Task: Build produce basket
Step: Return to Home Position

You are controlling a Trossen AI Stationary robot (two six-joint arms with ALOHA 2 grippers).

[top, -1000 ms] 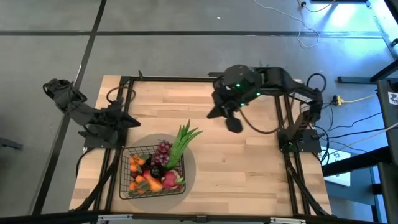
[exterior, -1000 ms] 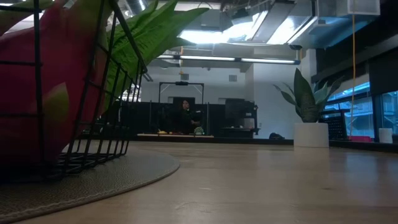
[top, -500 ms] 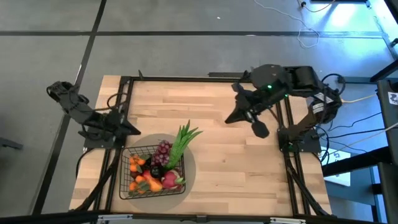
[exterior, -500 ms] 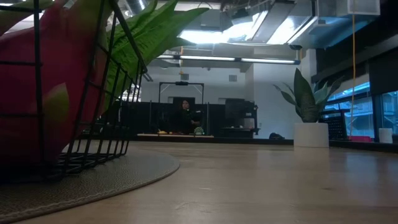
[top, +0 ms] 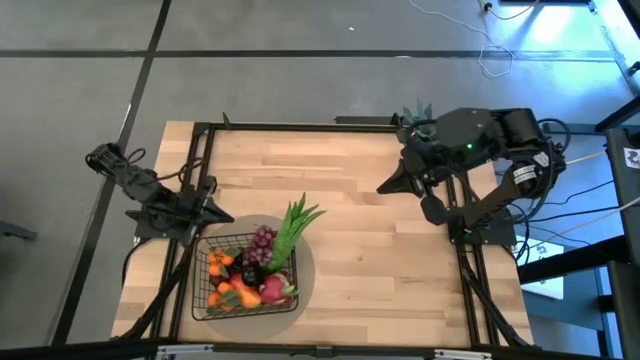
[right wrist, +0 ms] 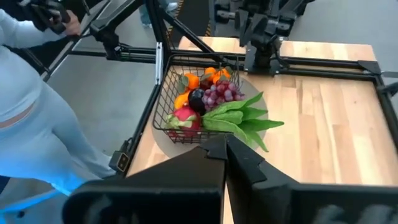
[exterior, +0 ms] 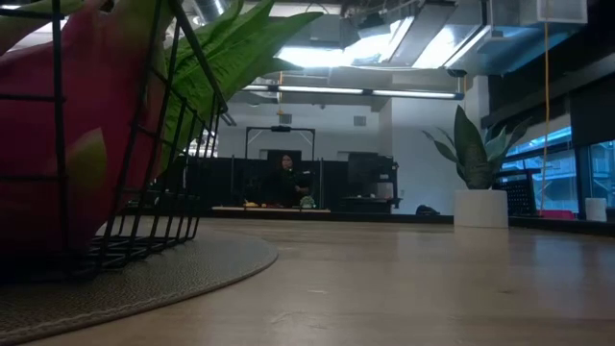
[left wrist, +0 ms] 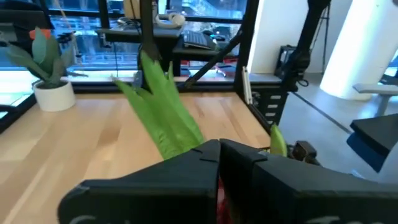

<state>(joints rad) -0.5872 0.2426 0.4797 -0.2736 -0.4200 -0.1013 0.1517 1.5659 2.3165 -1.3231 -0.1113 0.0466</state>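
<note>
Basket (top: 201,287) holds produce (top: 262,243) | left gripper (top: 222,217) just beside it, jaws pressed together | right gripper (top: 384,188) well apart, jaws together

You are looking at two matt black arms. The left arm (top: 150,195) is showing angular, faceted shells. The right arm (top: 480,140) is glowing with a small green light (top: 467,146) (possibly a status lamp) and trailing looped black cables (top: 550,150). The right gripper (right wrist: 224,142) is showing fingers (right wrist: 155,180) like dark, blocky wedges.

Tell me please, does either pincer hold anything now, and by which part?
Nothing is held. The left pincer and the right pincer are both shut and empty; the produce lies in the basket.
</note>
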